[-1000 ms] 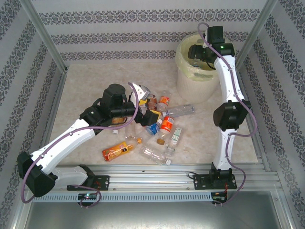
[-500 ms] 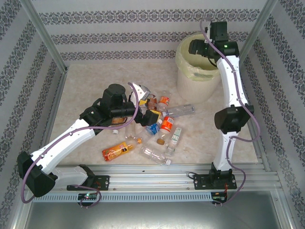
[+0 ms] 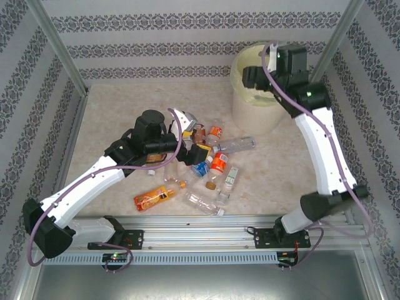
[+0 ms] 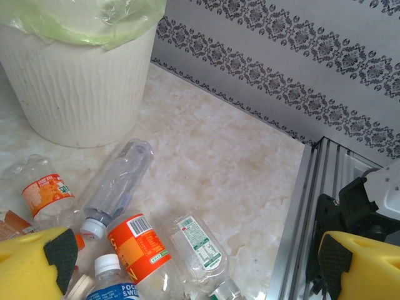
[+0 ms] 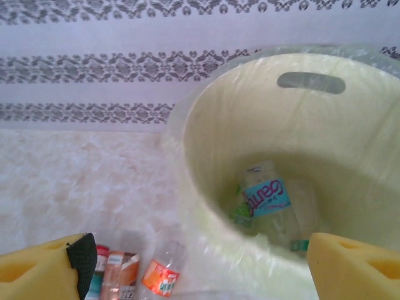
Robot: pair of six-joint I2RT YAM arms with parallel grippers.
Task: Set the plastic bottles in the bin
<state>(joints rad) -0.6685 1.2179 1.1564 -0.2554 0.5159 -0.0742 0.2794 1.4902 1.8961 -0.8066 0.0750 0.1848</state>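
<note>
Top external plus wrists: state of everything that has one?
bin: upright, lined, a few bottles inside
blue-label bottle: lying inside the bin
plastic bottles: heaped on the table, lying down
left claw: open, empty, above the plastic bottles
right claw: open, empty, over the bin

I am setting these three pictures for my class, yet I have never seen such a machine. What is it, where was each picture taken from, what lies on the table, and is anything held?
These are two white robot arms bolted to a table. One picture looks down from above; the other two come from a camera on each wrist. The left hand hangs open over a pile of plastic bottles. The right hand is open and empty above the bin, where a blue-labelled bottle lies.
</note>
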